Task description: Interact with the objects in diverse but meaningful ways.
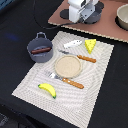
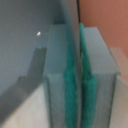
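My gripper (image 1: 82,11) sits at the back of the scene, over the brown board (image 1: 95,26) and at a grey pot there. In the wrist view the gripper (image 2: 78,85) is shut, its green pads (image 2: 69,95) pressed nearly together with the grey pot's wall between them. A grey-blue handled pot (image 1: 40,46) stands at the mat's far corner on the exterior view's left, with the dark brown bar (image 1: 40,50) inside. The white-and-blue tool (image 1: 74,43) and yellow cheese wedge (image 1: 90,45) lie along the mat's far edge. The yellow banana (image 1: 47,89) rests near its front.
A round tan plate (image 1: 67,66) occupies the middle of the striped placemat (image 1: 97,85), with an orange-handled knife (image 1: 80,57) behind it and an orange-handled fork (image 1: 67,80) in front. A bowl (image 1: 122,17) sits on the brown board at the exterior view's right. A black cable (image 1: 42,22) trails across the dark table.
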Controlling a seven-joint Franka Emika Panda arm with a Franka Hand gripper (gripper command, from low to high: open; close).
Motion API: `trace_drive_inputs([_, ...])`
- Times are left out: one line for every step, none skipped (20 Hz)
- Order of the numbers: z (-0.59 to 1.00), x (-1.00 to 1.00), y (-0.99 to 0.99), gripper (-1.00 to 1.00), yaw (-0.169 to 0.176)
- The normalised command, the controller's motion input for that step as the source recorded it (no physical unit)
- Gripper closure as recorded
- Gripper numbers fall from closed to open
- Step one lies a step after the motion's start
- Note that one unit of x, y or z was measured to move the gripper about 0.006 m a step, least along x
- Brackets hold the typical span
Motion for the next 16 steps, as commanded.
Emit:
trace_drive_inputs([0.69, 0.47, 0.19, -1.00, 0.000])
trace_drive_inputs([0.85, 0.57, 0.21, -1.00, 0.000])
trace_drive_inputs([0.89, 0.64, 0.24, -1.00, 0.000])
trace_drive_inputs([0.93, 0.64, 0.21, -1.00, -0.001])
trace_drive_inputs([0.92, 0.63, 0.19, -1.00, -0.004])
trace_drive_inputs([0.90, 0.66, 0.19, -1.00, -0.001])
trace_drive_inputs([0.88, 0.64, 0.17, -1.00, 0.000])
trace_drive_inputs([0.84, 0.59, 0.15, -1.00, 0.000])
trace_drive_inputs([0.85, 0.53, 0.16, -1.00, 0.000])
trace_drive_inputs([0.91, 0.45, 0.14, -1.00, 0.000])
trace_drive_inputs([0.98, 0.38, 0.14, -1.00, 0.000])
trace_drive_inputs([1.00, 0.34, 0.14, -1.00, 0.000])
trace_drive_inputs([1.00, 0.35, 0.13, -1.00, 0.000])
trace_drive_inputs([1.00, 0.33, 0.04, -1.00, 0.000])
trace_drive_inputs([0.92, 0.29, 0.00, -1.00, 0.000])
trace_drive_inputs([0.75, 0.27, -0.05, -1.00, 0.000])
